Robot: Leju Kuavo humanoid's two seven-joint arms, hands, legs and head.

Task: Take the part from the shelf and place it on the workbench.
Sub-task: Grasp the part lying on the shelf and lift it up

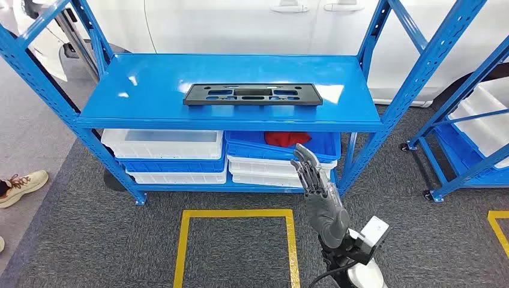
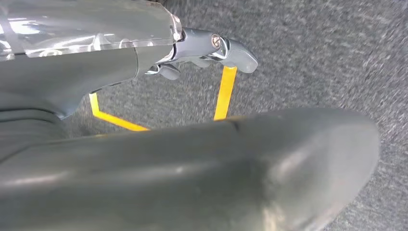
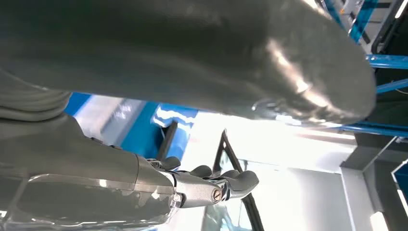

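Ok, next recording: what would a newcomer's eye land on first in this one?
Probably the long flat black plastic part, lying alone on the top deck of the bright blue metal shelf. Next, the robot's grey right hand, raised with fingers apart and holding nothing, in front of the shelf's lower level, where white and blue plastic bins are stacked.

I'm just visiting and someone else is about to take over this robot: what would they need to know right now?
Right hand: raised in front of the shelf, fingers apart, holding nothing.
Left hand: hanging low over the grey carpet, holding nothing.
The part, a long black plastic frame, lies flat on the top of the blue shelf, untouched.
Done: nothing beyond the right hand being up in front of the shelf.
Left: reach the black frame, grip it, carry it to the workbench and set it down.
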